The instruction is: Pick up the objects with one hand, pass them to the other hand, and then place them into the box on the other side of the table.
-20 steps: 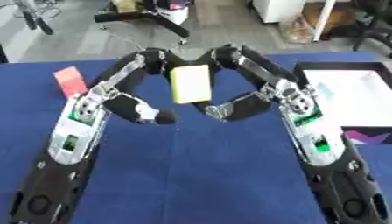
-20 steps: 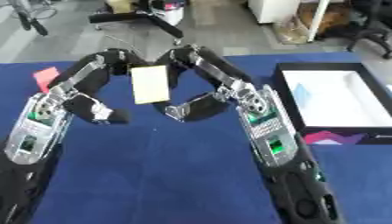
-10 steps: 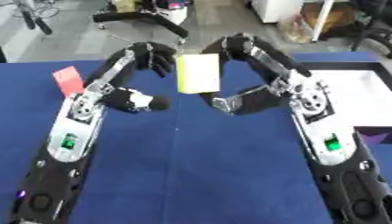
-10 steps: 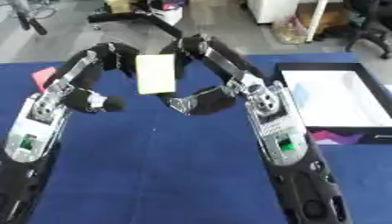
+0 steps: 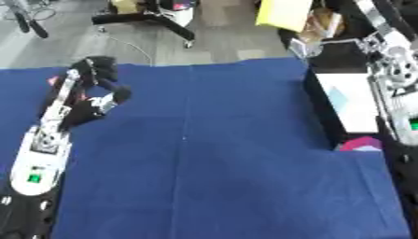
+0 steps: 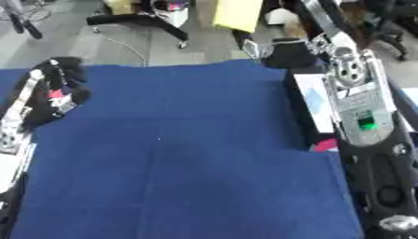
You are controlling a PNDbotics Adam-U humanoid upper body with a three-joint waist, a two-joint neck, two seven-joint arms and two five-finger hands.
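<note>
A yellow cube [image 5: 282, 14] hangs in the air at the top edge, beyond the table's far side. My right hand [image 6: 328, 30] reaches up beside it and holds it by the fingers, which the top edge partly cuts off. Its thumb sticks out lower, its tip reaching up to the object's underside. The black box with a white inside [image 5: 320, 103] lies on the right side of the table, under my right arm. My left hand [image 5: 91, 74] hovers at the far left, fingers loosely bent, holding nothing. A small red thing [image 6: 55, 94] peeks out behind it.
A blue cloth [image 5: 204, 154] covers the table. A pink patch [image 5: 359, 144] shows at the box's near corner. Past the far edge is grey floor with a black chair base [image 5: 147, 18] and a cardboard box.
The left hand let go of the yellow object and drew back to the left. The right hand carried it up and to the right, near the top edge. The view has also shifted.
</note>
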